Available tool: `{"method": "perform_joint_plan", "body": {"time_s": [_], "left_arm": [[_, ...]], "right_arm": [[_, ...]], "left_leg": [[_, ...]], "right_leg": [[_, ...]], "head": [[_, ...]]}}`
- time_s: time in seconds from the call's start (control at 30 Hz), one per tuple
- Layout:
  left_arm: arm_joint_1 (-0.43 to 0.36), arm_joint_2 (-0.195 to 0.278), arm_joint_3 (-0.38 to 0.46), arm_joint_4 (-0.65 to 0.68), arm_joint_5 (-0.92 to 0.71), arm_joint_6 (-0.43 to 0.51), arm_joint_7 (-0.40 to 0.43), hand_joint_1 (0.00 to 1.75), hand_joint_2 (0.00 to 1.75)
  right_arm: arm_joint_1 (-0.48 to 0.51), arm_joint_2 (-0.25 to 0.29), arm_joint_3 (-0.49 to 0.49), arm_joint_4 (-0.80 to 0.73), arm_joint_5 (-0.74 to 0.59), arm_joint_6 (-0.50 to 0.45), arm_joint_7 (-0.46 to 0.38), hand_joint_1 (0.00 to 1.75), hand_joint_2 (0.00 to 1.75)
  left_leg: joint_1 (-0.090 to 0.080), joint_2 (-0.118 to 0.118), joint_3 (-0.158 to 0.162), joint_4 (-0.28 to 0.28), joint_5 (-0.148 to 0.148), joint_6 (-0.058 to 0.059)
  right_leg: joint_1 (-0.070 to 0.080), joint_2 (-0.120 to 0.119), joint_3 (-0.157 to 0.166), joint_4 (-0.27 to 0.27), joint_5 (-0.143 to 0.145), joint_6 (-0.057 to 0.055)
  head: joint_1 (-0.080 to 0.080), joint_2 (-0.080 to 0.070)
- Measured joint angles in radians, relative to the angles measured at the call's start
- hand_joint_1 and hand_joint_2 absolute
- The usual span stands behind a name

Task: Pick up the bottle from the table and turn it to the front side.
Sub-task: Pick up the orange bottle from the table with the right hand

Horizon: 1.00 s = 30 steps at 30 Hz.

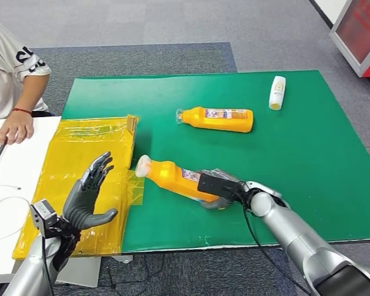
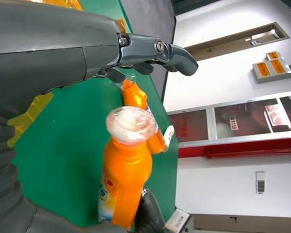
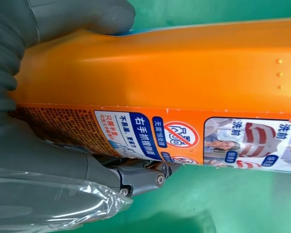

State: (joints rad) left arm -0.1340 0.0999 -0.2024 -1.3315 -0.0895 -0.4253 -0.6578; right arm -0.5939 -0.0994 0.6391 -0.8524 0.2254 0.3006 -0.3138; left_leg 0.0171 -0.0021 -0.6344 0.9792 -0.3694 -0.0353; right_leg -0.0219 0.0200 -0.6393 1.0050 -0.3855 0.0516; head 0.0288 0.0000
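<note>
An orange bottle (image 1: 171, 176) with a clear cap is held above the green mat (image 1: 304, 154), cap pointing toward the yellow box. My right hand (image 1: 220, 188) grips its lower body, thumb on one side and fingers (image 3: 144, 177) under the label. In the right wrist view the bottle (image 3: 173, 68) shows its back label with small print. It is off the mat. My left hand (image 1: 87, 194) is held up with fingers spread and holds nothing, above the yellow box. From the left wrist the bottle (image 2: 127, 170) is seen cap first beyond my left hand (image 2: 63, 53).
A second orange bottle (image 1: 217, 118) lies farther back on the mat, and a small white bottle (image 1: 277, 92) near the far right corner. A flat box wrapped in yellow tape covers the left side. A person (image 1: 11, 68) sits at the far left, one hand on a white table.
</note>
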Motion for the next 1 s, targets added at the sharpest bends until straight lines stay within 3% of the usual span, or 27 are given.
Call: {"method": "perform_joint_plan", "body": {"time_s": [0.27, 0.63, 1.0], "left_arm": [[0.001, 0.000, -0.002, 0.000, 0.003, 0.000, -0.002, 0.00, 1.75], [0.018, 0.004, -0.004, 0.000, 0.023, -0.007, 0.000, 0.00, 1.75], [0.020, 0.010, 0.006, 0.029, 0.128, -0.144, 0.000, 0.00, 1.75]], "right_arm": [[0.087, -0.008, -0.074, -0.055, -0.140, 0.037, -0.065, 1.75, 1.75], [0.200, -0.006, -0.211, -0.191, -0.324, 0.093, -0.070, 1.75, 1.75], [0.249, 0.019, -0.266, -0.299, -0.359, 0.089, -0.056, 1.75, 1.75]], "left_leg": [[0.000, 0.000, -0.001, 0.000, 0.000, 0.000], [0.000, 0.000, -0.002, 0.000, -0.001, 0.000], [0.000, 0.000, -0.002, 0.000, -0.001, 0.000]], "right_leg": [[0.000, 0.000, 0.000, 0.000, 0.000, 0.000], [0.000, 0.000, -0.001, 0.000, -0.001, 0.001], [0.000, 0.000, -0.001, 0.000, -0.001, 0.001]], "head": [[0.000, 0.000], [0.000, 0.000], [0.000, 0.000]]}}
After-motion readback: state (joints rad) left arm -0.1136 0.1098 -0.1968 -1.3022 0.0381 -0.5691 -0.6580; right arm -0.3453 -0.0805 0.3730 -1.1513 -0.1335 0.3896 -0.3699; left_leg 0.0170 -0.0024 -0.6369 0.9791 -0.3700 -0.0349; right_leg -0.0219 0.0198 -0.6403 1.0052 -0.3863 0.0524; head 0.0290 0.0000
